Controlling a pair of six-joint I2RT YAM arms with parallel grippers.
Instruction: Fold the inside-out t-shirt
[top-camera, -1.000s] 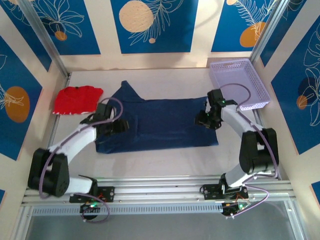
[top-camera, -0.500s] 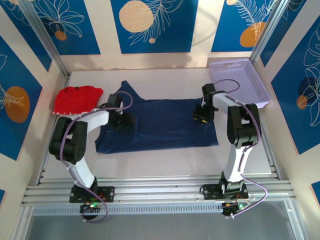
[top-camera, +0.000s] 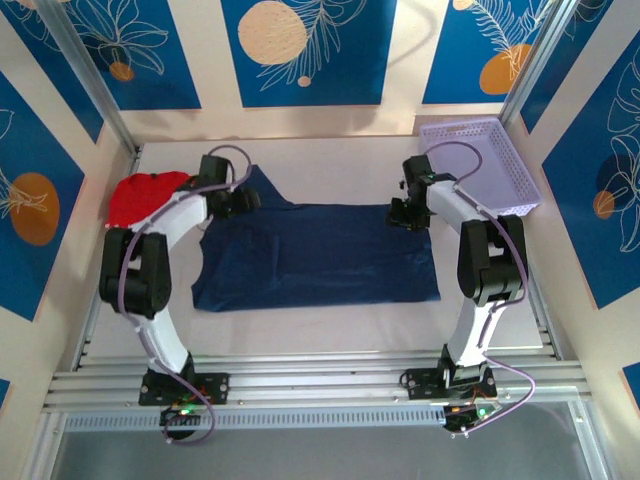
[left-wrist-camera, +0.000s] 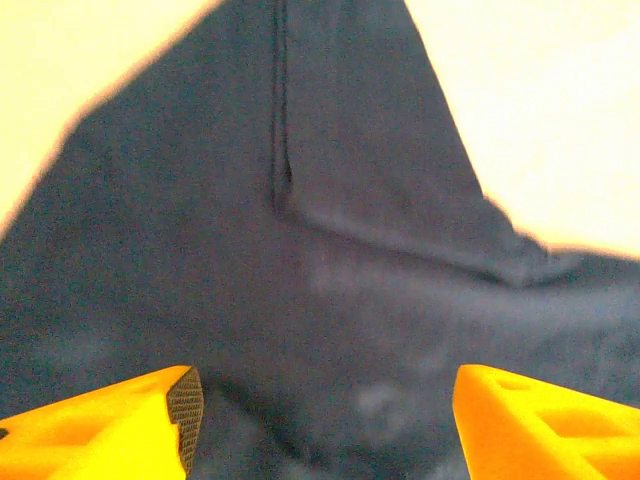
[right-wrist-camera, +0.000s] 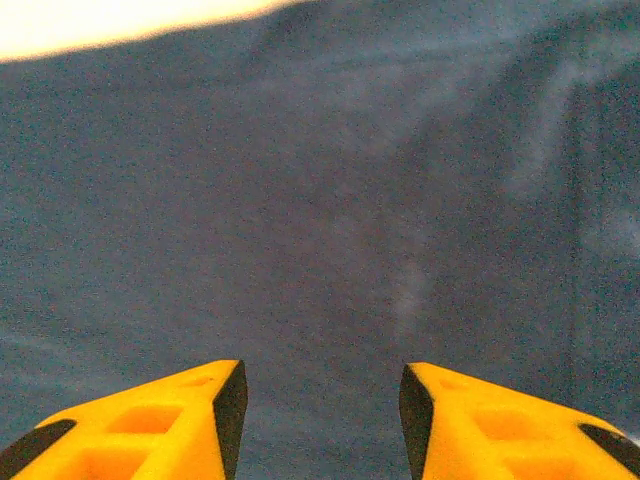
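The inside-out t-shirt is dark navy and lies spread flat across the middle of the table. My left gripper hovers at the shirt's far-left sleeve corner. In the left wrist view its orange fingers stand wide apart over navy cloth with a seam running down it, and the left gripper holds nothing. My right gripper is at the shirt's far-right corner. In the right wrist view the right gripper is open above flat cloth.
A bright red garment lies at the far left, partly behind the left arm. A lilac mesh basket stands at the far right corner. Bare white table runs along the near side of the shirt.
Both arms have swung away from me: the left gripper from the shirt's left middle to its far-left sleeve, the right gripper up the right edge to the far-right corner.
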